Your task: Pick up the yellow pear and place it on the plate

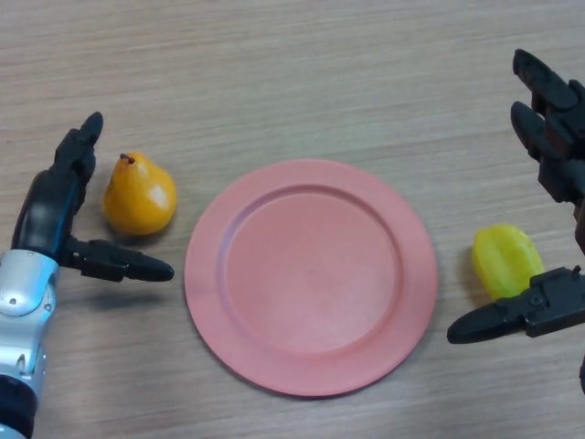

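Both hands spread wide: left hand (57, 212) flanks pear (139, 196), right hand (554, 302) beside plate (311, 276).

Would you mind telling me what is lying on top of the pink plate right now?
Nothing rests on the plate; its whole surface shows bare. The pear sits on the table beside its left edge. What lies underneath the plate is covered.
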Tool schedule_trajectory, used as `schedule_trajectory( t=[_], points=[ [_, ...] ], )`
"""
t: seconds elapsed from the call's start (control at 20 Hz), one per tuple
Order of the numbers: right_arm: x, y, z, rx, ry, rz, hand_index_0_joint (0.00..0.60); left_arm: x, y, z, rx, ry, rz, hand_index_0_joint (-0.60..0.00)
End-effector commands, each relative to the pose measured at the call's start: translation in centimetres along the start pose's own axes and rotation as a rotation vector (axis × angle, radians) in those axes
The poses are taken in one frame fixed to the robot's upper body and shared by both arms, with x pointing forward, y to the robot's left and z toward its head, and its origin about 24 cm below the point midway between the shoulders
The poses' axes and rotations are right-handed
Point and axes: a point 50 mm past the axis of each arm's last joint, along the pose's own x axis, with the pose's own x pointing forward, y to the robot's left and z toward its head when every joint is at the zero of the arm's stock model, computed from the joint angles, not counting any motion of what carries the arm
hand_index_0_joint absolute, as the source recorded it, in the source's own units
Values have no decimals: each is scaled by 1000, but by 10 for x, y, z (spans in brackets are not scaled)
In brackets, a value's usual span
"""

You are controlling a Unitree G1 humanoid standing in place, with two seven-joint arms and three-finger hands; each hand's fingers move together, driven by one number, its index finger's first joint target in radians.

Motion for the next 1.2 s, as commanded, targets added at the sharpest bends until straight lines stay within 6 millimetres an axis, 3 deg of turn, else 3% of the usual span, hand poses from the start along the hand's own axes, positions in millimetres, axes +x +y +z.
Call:
schedule_trajectory(
  t=[0.05,0.3,0.4,0.45,0.55,0.75,1.0,1.2],
  points=[
    [-8,-17,30,-119,-205,-115,0,13,24,48,8,-271,108,0],
    [-13,-23,34,-138,-208,-143,0,19,14,50,-24,-297,100,0],
    [-14,-23,35,-147,-210,-146,0,19,13,51,-13,-314,109,-199],
    [-15,-23,35,-148,-209,-148,0,18,12,53,12,-332,122,-349],
    [-18,-23,36,-149,-200,-148,0,17,7,54,127,-378,148,-581],
    [-21,-23,39,-149,-201,-149,0,17,0,48,183,-330,79,-600],
    [-22,-23,42,-146,-214,-160,0,15,23,58,182,-371,200,-600],
    [-22,-21,44,-134,-214,-152,0,6,36,78,199,-461,265,-600]
  ],
)
